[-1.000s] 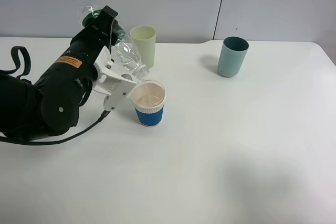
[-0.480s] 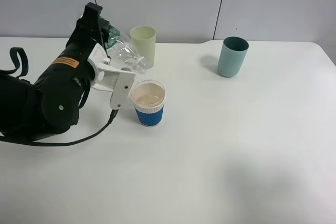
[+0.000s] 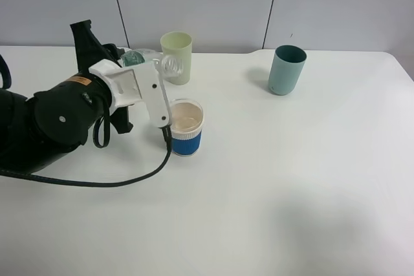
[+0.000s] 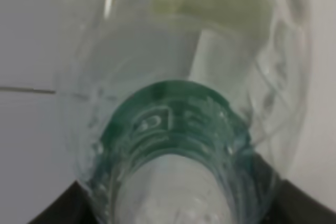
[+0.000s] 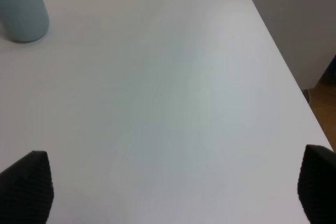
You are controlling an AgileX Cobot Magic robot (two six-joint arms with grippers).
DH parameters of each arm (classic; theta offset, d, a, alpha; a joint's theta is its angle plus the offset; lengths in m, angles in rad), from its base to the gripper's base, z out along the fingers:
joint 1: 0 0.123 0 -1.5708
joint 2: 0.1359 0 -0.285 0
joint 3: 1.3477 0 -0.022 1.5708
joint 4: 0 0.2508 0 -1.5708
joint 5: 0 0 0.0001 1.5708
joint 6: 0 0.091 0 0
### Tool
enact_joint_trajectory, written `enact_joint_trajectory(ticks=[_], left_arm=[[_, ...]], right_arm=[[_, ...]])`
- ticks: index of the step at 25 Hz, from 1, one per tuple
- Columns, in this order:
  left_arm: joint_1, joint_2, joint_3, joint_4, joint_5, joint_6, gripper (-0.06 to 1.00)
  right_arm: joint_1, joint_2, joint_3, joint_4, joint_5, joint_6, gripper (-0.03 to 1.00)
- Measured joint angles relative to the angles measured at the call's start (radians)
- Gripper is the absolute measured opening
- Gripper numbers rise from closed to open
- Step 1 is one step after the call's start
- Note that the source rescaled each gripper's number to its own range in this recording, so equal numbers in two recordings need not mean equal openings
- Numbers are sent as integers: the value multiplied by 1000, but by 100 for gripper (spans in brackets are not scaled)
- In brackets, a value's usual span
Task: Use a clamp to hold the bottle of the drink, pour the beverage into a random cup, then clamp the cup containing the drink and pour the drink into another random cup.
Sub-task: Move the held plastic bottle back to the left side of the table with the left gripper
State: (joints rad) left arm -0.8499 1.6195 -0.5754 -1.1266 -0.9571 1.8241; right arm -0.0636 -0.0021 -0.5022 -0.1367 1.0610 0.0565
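My left gripper (image 3: pixel 143 64) is shut on a clear plastic bottle (image 3: pixel 155 63) with a green band. It holds the bottle roughly level above the table, mouth near the pale green cup (image 3: pixel 176 56). The bottle (image 4: pixel 178 129) fills the left wrist view and looks almost empty. A blue paper cup (image 3: pixel 183 128) with beige drink in it stands just below and right of the gripper. A teal cup (image 3: pixel 286 69) stands at the back right and also shows in the right wrist view (image 5: pixel 21 6). My right gripper (image 5: pixel 170 192) is open and empty above bare table.
The white table (image 3: pixel 291 192) runs across the whole exterior view. Its right edge (image 5: pixel 278 66) shows in the right wrist view, with floor beyond. My left arm's black body and cable (image 3: pixel 97 182) lie over the left part of the table.
My left gripper has rotated the bottle back from its steep tilt over the blue cup to about level. The bottle mouth has lifted away from the cup's rim.
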Motion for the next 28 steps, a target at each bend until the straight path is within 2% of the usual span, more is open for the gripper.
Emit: enact_joint_trajectory(ticks=[5, 10, 12, 17, 20, 23, 28], left_arm=[[0, -79, 1, 25, 27, -317, 1], [40, -154, 1, 133, 61, -627, 1], [78, -171, 2, 207, 112, -761, 1], [197, -187, 30, 463, 225, -1069, 1], [273, -187, 41, 531, 268, -1269, 1], [355, -187, 41, 585, 296, -1423, 1], [480, -187, 43, 719, 321, -1607, 1]], right_arm=[[0, 0, 0, 0, 0, 0, 79], [0, 0, 0, 0, 0, 0, 79], [0, 0, 0, 0, 0, 0, 79], [0, 0, 0, 0, 0, 0, 79], [0, 0, 0, 0, 0, 0, 79], [0, 0, 0, 0, 0, 0, 79], [0, 0, 0, 0, 0, 0, 79]])
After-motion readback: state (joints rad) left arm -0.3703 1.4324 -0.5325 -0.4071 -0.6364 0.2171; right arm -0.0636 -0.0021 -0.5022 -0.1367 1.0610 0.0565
